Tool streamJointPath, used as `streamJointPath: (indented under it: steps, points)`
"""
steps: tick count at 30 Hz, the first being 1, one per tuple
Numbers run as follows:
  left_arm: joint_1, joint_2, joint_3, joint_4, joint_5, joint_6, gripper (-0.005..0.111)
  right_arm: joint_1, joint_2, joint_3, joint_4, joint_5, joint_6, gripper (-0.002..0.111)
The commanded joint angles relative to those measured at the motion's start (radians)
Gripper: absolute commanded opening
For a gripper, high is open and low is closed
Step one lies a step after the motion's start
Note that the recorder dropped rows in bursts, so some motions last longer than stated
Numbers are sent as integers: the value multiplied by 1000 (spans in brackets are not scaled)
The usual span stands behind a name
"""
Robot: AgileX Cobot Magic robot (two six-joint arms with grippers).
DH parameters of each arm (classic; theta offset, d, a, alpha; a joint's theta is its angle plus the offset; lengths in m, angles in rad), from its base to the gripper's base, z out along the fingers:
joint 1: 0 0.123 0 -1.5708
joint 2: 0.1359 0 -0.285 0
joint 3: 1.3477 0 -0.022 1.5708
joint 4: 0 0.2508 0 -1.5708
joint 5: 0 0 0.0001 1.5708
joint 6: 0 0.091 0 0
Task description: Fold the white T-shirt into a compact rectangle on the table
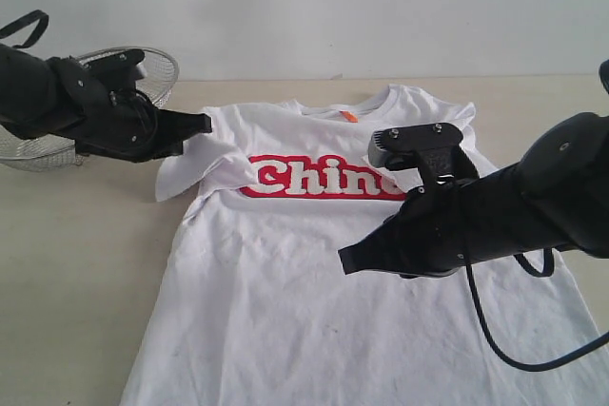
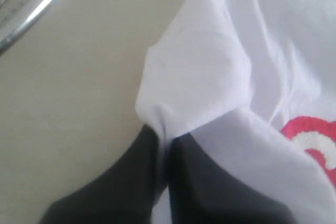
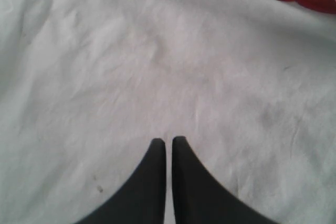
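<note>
Fingers (image 2: 137,174) of the left gripper (image 1: 205,124): clamped together on a pinch of white cloth at the sleeve edge, fabric bunched up and over the tips. Fingers (image 3: 185,182) of the right gripper (image 3: 169,142): pressed together, nothing between them, tips just above or on plain cloth; contact can't be told.

Table (image 1: 76,263): pale beige, runs under everything.

White T-shirt (image 1: 285,273): lies face up in the middle of the table, collar toward 12 o'clock, hem running off the exterior view at 6. Body mostly flat, light wrinkles. Only the 3 o'clock sleeve folded inward yet.

Basket (image 1: 160,66): wire mesh, at 10 o'clock from the shirt, behind the left arm, clear of the cloth.

Sleeve (image 1: 186,176): at 9 o'clock of the shirt, raised and creased where the left gripper holds it.

Lettering (image 1: 309,178): red, across the chest; right arm hides its 3 o'clock end.

Neck tag (image 1: 349,116): orange, at the collar, 12 o'clock.

Judgement: step in hand looks like the second side fold, sleeve inward. To do it well:
- keep the pinch tight and lift low, so the body doesn't drag;
- carry the sleeve toward 3 o'clock, over the lettering;
- lay the fold line straight, running 12 to 6;
- right gripper, below the lettering, could pin the body while the left pulls.
</note>
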Motion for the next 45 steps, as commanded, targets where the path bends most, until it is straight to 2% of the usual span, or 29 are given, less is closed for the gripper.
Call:
streamJointPath:
  steps: [1, 5, 12, 16, 25, 31, 34, 36, 38, 40, 42, 45]
  points:
    - [-3, -21, -51, -29, 45, 3, 4, 1, -3, -3, 2, -17, -11, 0]
    - [-3, -21, -116, -31, 106, 3, 4, 1, -3, -3, 2, -22, -11, 0]
    - [-12, -17, -185, -159, 145, 56, 4, 1, -3, -3, 2, -28, -11, 0]
    - [-38, 10, -214, -214, 159, 66, 4, 1, -3, -3, 2, -30, -11, 0]
    - [-119, 90, -295, -239, 168, 66, 4, 1, -3, -3, 2, -24, -11, 0]
    - [-131, 118, -329, -237, 176, 66, 5, 1, -3, -3, 2, -18, -11, 0]
    - [-129, 125, -331, -196, 187, 66, 18, 1, -3, -3, 2, 0, -11, 0]
    - [-129, 129, -331, -190, 195, 66, 34, 1, -3, -3, 2, 2, -11, 0]
    - [-129, 134, -331, -188, 195, 64, 57, 1, -3, -3, 2, 0, -11, 0]
    - [-129, 136, -331, -194, 197, 43, 69, 1, -3, -3, 2, -2, -11, 0]
    - [-131, 136, -331, -196, 197, 67, 65, 1, -3, -3, 2, -2, -11, 0]
    - [-131, 136, -333, -205, 197, 84, 50, 1, -3, -3, 2, -2, -11, 0]
